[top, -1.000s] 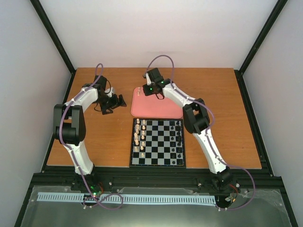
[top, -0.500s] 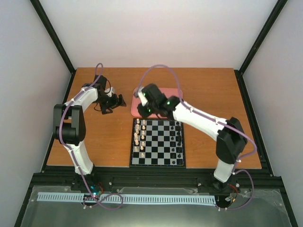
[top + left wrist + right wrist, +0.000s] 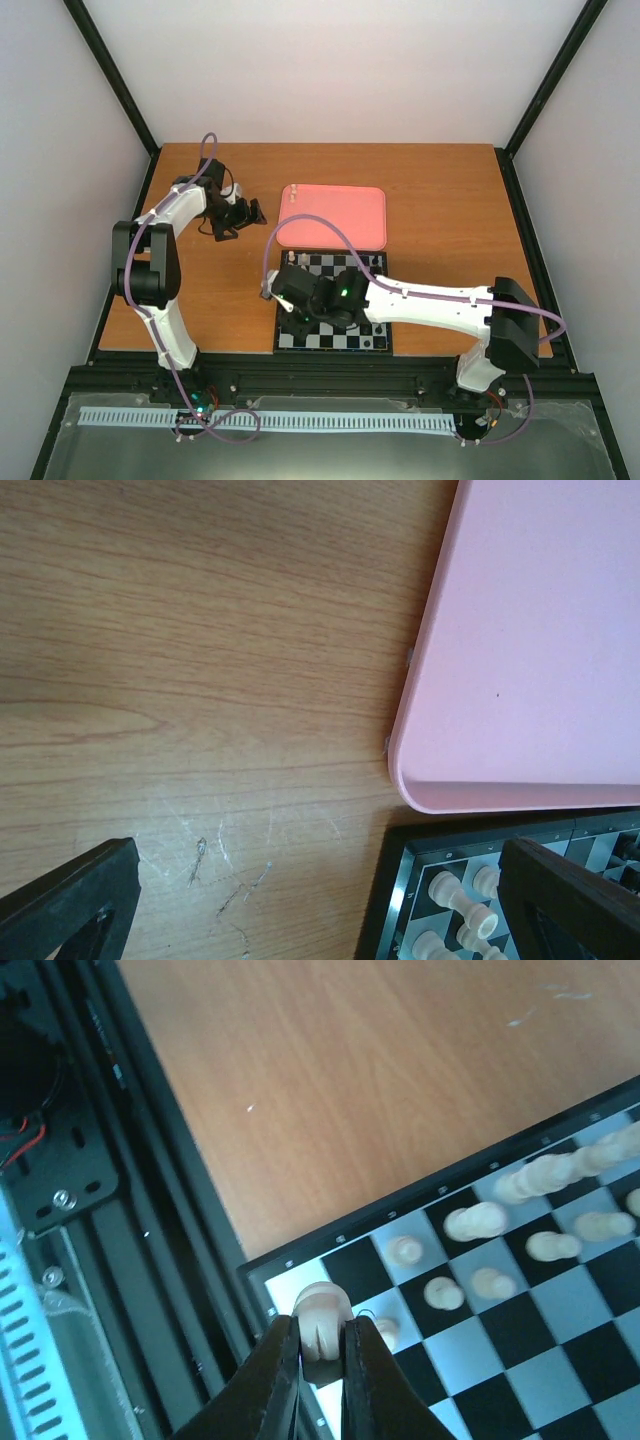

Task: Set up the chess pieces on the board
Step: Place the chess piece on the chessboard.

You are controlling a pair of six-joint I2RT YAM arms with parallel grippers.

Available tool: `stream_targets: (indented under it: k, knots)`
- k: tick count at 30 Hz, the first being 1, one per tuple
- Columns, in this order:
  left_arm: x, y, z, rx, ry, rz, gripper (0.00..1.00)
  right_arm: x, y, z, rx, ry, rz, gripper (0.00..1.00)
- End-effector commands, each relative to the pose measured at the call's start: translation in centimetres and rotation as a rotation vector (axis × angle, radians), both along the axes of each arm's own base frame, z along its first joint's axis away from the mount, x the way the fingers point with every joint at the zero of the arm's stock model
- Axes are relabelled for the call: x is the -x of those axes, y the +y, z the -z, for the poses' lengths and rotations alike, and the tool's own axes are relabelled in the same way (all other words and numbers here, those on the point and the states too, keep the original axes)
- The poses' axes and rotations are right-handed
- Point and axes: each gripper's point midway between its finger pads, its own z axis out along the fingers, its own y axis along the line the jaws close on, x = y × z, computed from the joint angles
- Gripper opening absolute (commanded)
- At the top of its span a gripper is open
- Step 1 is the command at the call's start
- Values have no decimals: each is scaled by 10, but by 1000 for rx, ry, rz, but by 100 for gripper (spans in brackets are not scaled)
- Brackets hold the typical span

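Right gripper point(image 3: 322, 1338): jaws were narrow and pinched on the held piece point(image 3: 322, 1316), a cream one with a rounded top.
Held piece, place: it hung over the near-left corner of the board point(image 3: 520, 1360), above the pale corner square. Whether its foot touched the square could not be told.
Left gripper point(image 3: 320, 910): jaws stood wide apart over the table point(image 3: 200, 630), just beside the tray's corner and the board's far-left corner.
Tray point(image 3: 333, 217): pink with rounded corners, it lay flat on the table with its near edge next to the board's far edge. From above, something small and cream showed near its far-left corner; from the left wrist, only its plain pink floor showed.
Board, contents: the cream chess pieces point(image 3: 475, 1222) stood in two rows along its left side and dark ones along its right, each inside one square. A few more showed at the far-left corner in the left wrist view.
Hidden: from above, the right arm point(image 3: 430, 303) lay across the middle of the board and covered most squares and most pieces. The right gripper itself was hard to pick out there.
Cut off: the left wrist view showed only the board's corner and part of the tray.
Blurred: the farther pieces in the right wrist view were smeared, so their kinds could not be told.
Rail point(image 3: 120, 1160): a black frame ran along the table's near edge, close to the held piece.
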Motion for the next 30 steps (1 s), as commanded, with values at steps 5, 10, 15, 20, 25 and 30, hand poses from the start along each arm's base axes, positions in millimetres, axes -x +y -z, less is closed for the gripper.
stream_targets:
  k: [5,10,15,20,25,30]
  knots:
    - [-5,-2,-21,24,-70,-5,100,20,-1,50,89,24,9,4]
    - [-6,-2,-22,27,-74,-7,100,11,3,71,130,5,36,4]
    - [-8,-3,-23,23,-74,-4,100,7,5,84,146,-10,44,4]
    - [-8,-3,-22,21,-72,-2,100,2,11,90,139,-18,38,4]
    - [-7,-3,-23,22,-73,-2,100,0,11,96,140,12,39,5]
    - [-7,-3,-24,26,-76,-1,100,-7,10,98,139,29,62,6]
